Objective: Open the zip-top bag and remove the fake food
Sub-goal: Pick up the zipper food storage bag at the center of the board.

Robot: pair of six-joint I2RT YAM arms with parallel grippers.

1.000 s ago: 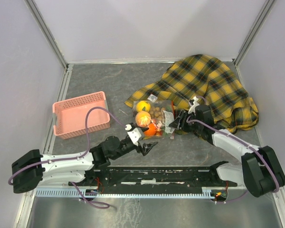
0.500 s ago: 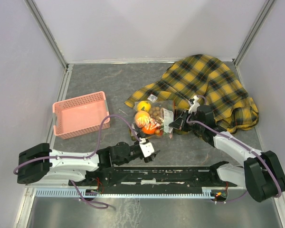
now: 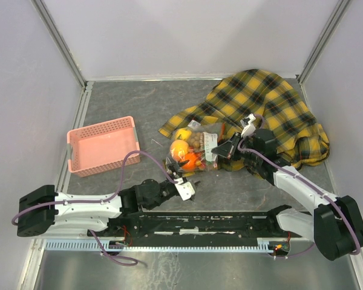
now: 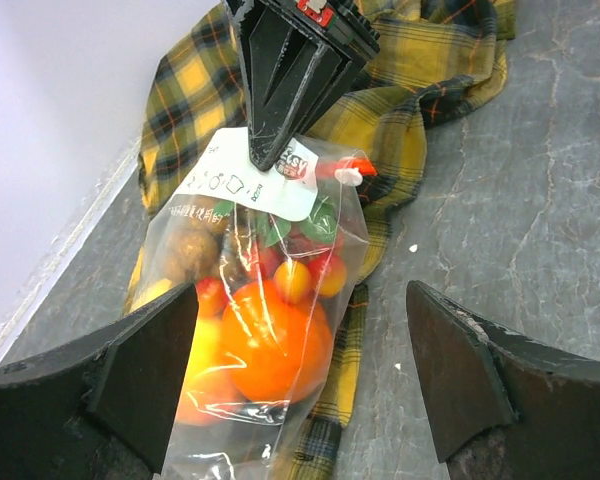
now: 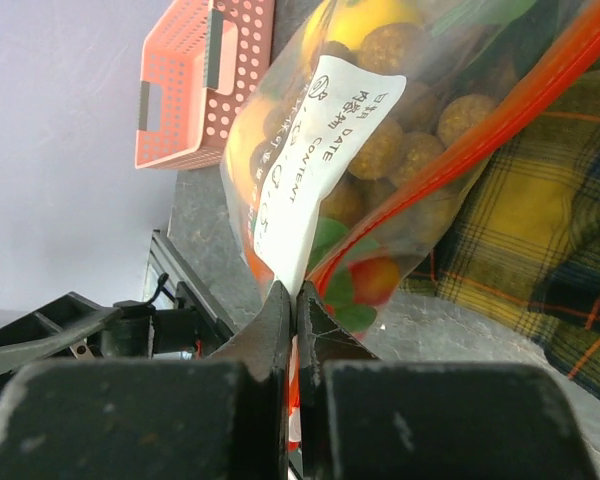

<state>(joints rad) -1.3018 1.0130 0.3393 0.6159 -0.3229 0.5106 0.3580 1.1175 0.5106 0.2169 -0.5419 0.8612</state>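
Only one end effector was on the zip-top bag (image 3: 196, 151), and you should have rated the task as barely begun. Your right end effector (image 5: 293, 300) was closed flat on the bag's plastic at the edge of the white label (image 5: 315, 150), just beside the red-orange zip strip (image 5: 520, 110), and that corner appeared raised. Your left end effector (image 4: 300, 295) stood wide open and gripped nothing; the bag sat ahead of it, in line with the gap between its fingers, untouched. The bag rested near the middle of the counter (image 3: 127, 103), against the near edge of the yellow-black plaid cloth (image 3: 272, 109). The strip ran unbroken where you could see it, so the zip was judged not yet opened. The fake food (image 4: 270, 345), an orange fruit, yellow fruit, tan grapes and small pieces, was all inside. Parting the zip and removing every item remained. On the label you could read "DATE" and "CONTENT" beside Chinese characters; the handwriting and a small red logo were not legible.
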